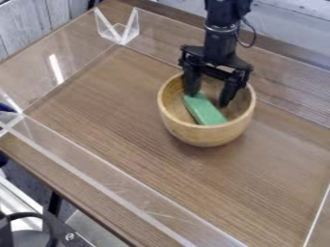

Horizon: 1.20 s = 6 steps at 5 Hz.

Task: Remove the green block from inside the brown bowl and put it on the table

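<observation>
no writing legible; open claw [213,94] over green block [204,110] in brown bowl [206,123].

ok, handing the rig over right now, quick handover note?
Gripper: open, pointing down, fingers lowered into the brown bowl, straddling the green block. No grip visible yet.
Green block: lying inside the bowl.
Bowl: on the table, right of centre.
Done: approach to the block.
Left: close on the block, lift it out, set it on the table.
</observation>
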Tool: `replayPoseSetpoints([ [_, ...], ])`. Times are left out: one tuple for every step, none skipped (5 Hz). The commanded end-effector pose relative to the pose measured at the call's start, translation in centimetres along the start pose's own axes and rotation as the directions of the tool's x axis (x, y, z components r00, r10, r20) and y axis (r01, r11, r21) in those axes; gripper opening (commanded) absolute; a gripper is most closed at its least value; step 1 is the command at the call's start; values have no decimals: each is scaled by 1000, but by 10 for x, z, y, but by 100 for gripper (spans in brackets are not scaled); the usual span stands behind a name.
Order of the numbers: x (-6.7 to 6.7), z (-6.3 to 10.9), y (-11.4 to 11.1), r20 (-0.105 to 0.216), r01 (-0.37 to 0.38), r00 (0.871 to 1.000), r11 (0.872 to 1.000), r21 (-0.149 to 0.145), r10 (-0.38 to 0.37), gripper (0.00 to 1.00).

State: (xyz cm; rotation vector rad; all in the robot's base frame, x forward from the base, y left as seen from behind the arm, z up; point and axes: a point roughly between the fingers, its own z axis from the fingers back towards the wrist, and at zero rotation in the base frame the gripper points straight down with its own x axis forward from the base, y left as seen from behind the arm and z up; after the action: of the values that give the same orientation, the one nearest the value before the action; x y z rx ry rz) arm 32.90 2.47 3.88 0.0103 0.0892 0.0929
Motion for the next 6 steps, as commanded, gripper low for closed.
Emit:
replayPoseSetpoints([
  [-1, -5, 15, 7, 6, 1000, 1000, 15, -6, 100],
  [-1, -4, 15, 11, -4, 1000, 999, 37, 4, 100],
  [0, -3, 14, 15, -14, 1000, 998, 59, 14, 100],
  [-6, -11, 11, 25, -10, 1000, 997, 70, 8, 100],
  [-13, -19, 9, 34, -6, 999, 997, 79, 3, 100],
  [-20, -21, 7, 44, -2, 999, 996, 88, -2, 100],
])
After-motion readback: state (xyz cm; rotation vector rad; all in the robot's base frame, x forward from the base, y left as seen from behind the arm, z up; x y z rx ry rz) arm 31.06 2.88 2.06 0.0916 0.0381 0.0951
